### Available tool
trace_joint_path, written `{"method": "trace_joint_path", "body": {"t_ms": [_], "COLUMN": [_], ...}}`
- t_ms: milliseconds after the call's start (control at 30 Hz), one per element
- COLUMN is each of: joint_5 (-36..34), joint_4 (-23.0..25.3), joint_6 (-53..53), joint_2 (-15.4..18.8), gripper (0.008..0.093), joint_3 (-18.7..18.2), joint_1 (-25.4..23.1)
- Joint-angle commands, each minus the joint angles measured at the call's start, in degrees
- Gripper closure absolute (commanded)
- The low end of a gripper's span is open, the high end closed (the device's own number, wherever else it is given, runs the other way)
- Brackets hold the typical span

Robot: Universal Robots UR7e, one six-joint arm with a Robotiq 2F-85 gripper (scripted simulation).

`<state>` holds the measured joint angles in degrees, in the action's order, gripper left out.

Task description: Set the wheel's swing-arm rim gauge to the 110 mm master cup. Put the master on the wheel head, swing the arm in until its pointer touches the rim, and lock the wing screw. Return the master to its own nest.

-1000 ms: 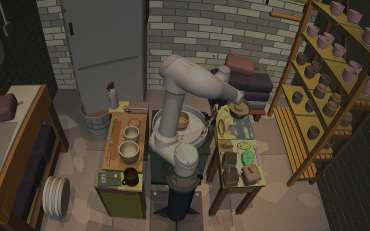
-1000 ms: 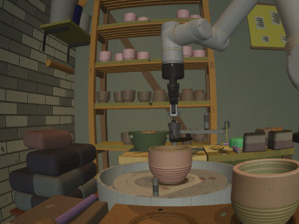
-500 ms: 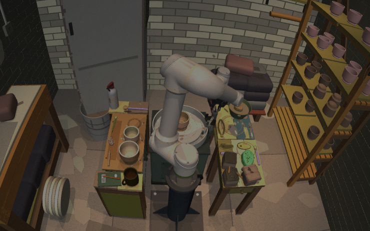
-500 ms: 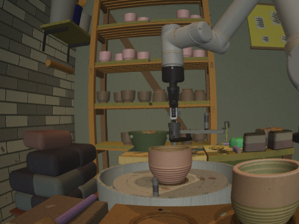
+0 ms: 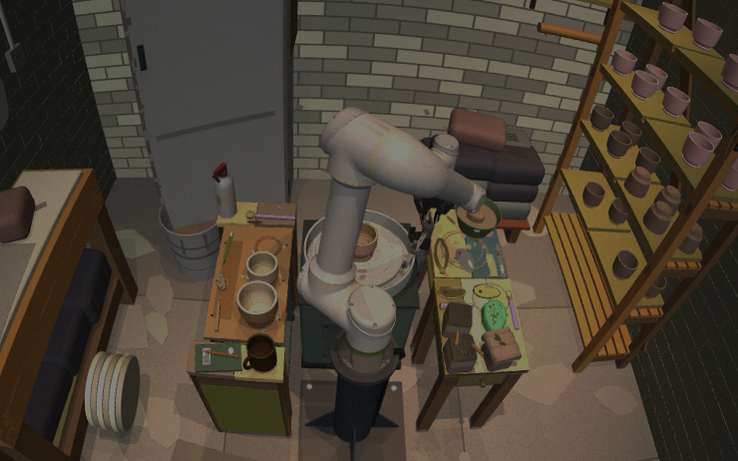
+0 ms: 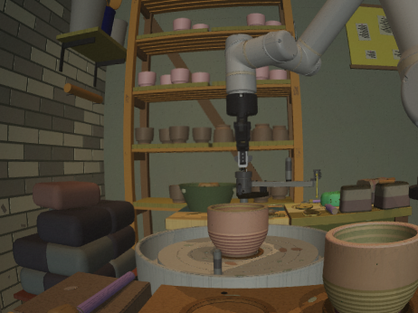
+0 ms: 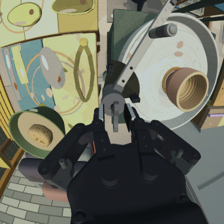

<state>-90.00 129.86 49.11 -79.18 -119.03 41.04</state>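
Note:
On the wheel head in the middle of the room stands the pinkish-brown master cup (image 6: 237, 230) (image 7: 188, 88) (image 5: 366, 239), upright inside the grey splash pan (image 5: 359, 250). The flat grey swing arm (image 6: 285, 184) (image 7: 143, 51) runs from its pivot hub at the pan's right edge, and its far end with the pointer stands away from the cup's rim. My gripper (image 7: 115, 113) (image 6: 243, 161) hangs straight down over the pivot hub, open, with its fingers on either side of the wing screw (image 7: 115, 116) and holding nothing. Two other cups (image 5: 261, 266) (image 5: 256, 301) sit in nests on the left board.
A green bowl (image 7: 35, 130) (image 6: 206, 195) holding a sponge sits on the right table next to the pivot. That table also carries tools and clay blocks (image 5: 478, 343). Stacked clay bags (image 6: 72, 231) lie behind the wheel, and a tall shelf of pots (image 5: 652, 152) stands on the right.

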Motion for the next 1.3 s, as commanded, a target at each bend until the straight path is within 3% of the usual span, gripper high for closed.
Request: {"method": "trace_joint_path", "body": {"t_ms": [0,200,700,1267], "joint_5": [0.0,0.0,0.0,0.0], "joint_4": [0.0,0.0,0.0,0.0], "joint_6": [0.0,0.0,0.0,-0.1], "joint_2": [0.0,0.0,0.0,0.0], "gripper": [0.0634,0.0634,0.0934,0.0934], "joint_3": [0.0,0.0,0.0,0.0], "joint_1": [0.0,0.0,0.0,0.0]}}
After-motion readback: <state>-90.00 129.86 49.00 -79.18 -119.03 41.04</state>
